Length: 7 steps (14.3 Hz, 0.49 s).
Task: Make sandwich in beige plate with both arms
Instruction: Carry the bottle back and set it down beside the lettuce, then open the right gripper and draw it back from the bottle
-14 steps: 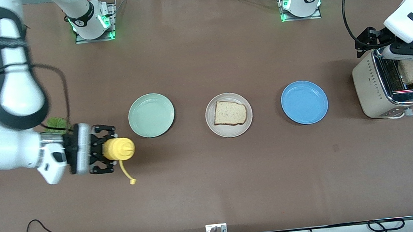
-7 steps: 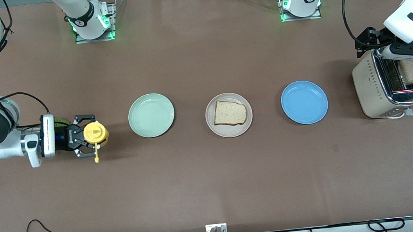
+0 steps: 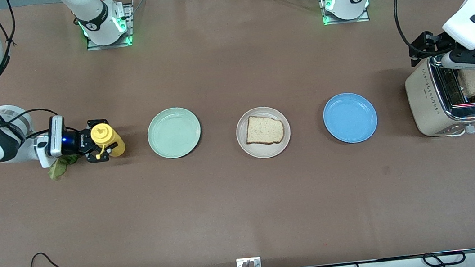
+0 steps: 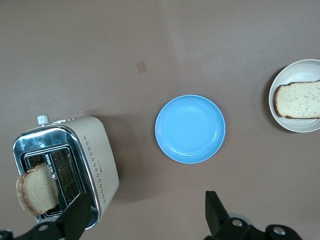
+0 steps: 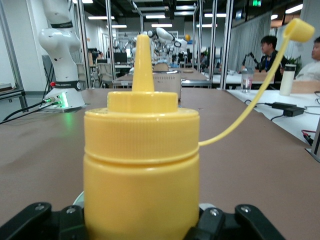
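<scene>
A: What takes up the most room?

B: The brown table (image 3: 246, 205). After it, the two white arms. The right arm's gripper (image 3: 98, 146) is low at its own end of the table, pinching a yellow squeeze bottle (image 3: 107, 139) that stands upright, its cap hanging open on a thin strap (image 5: 250, 107). The left arm's gripper (image 3: 473, 60) hangs over the cream and chrome toaster (image 3: 430, 98) at the left arm's end, its fingers (image 4: 75, 222) spread wide with nothing between them.

A: And the toaster itself?

B: A bread slice (image 4: 37, 192) sticks up out of its slot, tilted a little. The gripper is above it, not touching.

A: Where are the plates?

B: Three in a row across the middle. The mint-green plate (image 3: 174, 132) is toward the right arm's end, just beside the bottle. The blue plate (image 3: 350, 118) is toward the toaster. Between them sits the beige plate (image 3: 265, 146), and a second bread slice (image 3: 264, 130) lies flat in it.

A: Any lettuce?

B: A green lettuce leaf (image 3: 58, 167) lies on the table under the right arm's wrist, well apart from the beige plate.

A: Anything to read?

B: A black band on the right arm carries pale lettering, too small to make out. The bases each have a small mark I can't read either. The bottle shows no label in the right wrist view.
</scene>
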{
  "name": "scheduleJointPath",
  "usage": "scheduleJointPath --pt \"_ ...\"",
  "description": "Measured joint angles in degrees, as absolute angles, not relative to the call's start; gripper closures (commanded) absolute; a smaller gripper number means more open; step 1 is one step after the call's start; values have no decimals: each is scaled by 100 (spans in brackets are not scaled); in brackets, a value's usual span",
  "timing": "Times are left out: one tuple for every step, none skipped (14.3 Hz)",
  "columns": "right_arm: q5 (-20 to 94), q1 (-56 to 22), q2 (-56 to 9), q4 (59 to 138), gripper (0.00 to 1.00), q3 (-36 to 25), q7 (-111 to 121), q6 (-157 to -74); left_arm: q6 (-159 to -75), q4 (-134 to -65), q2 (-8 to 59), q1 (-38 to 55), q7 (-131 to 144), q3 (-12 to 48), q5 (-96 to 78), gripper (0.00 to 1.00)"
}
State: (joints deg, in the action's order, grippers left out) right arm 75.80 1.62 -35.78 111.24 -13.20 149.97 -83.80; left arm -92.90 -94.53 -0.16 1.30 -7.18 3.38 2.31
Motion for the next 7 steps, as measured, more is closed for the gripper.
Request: scheduleJointPath --pt "7646 215 -3741 11127 61 -1317 15217 -8237 -9290 -9453 -16 112 -718 324 231 0" --pt "7720 252 -3896 11128 61 -1316 15413 -8095 -9290 -9453 -15 86 -718 316 232 0" --pt "7767 287 -4033 11126 61 -1310 15565 -7983 -9290 -9453 -14 63 -718 314 232 0" --pt "7791 317 -4137 11122 61 -1304 15588 -7908 -9290 -9453 -12 51 -718 314 231 0" --pt "7803 344 -4210 11119 60 -1297 15597 -7864 -9290 -9453 -10 49 -718 314 231 0" --pt "7811 368 -4256 11113 60 -1293 15600 -7839 -9290 -9453 -8 49 -718 314 232 0" --pt "7813 391 -4281 11110 59 -1293 15600 -7835 -9290 -9453 -5 49 -718 314 231 0"
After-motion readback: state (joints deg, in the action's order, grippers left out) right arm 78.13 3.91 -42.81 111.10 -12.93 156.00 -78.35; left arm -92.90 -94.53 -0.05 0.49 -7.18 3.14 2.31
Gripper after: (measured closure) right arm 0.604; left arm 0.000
